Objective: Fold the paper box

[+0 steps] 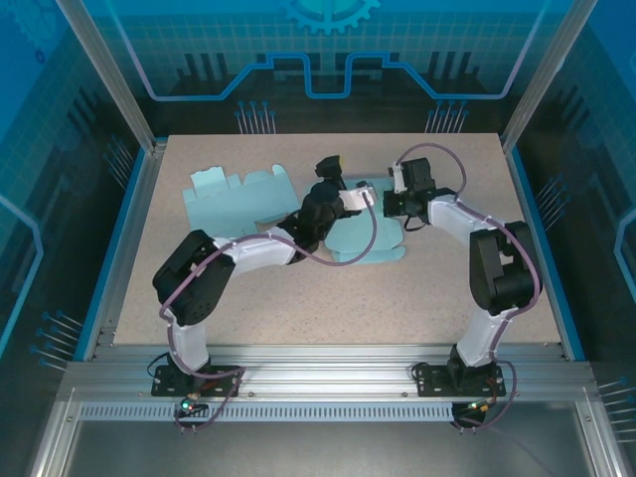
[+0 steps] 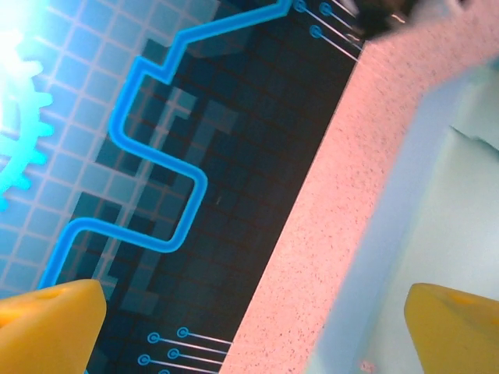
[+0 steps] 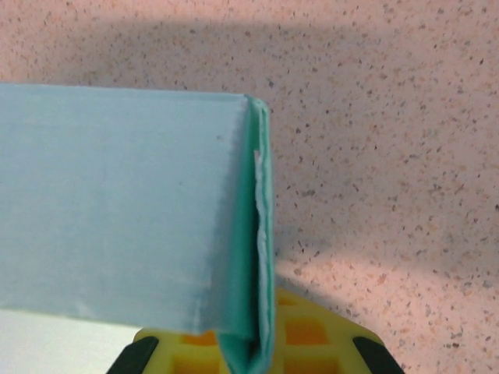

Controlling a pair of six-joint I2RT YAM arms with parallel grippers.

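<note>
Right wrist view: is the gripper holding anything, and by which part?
The right gripper pinches the paper box by its folded edge; the left gripper is open, holding nothing.

A robotics lab cell: speckled table (image 1: 298,308), aluminium frame rails (image 1: 328,383), glowing blue circuit-patterned wall panels (image 1: 328,60).

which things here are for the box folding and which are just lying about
In the job:
paper box, folded edge pinched in right fingers
left fingers, open beside it

Lying about:
flat blue box blank, far left of table; left arm hides any join
</note>
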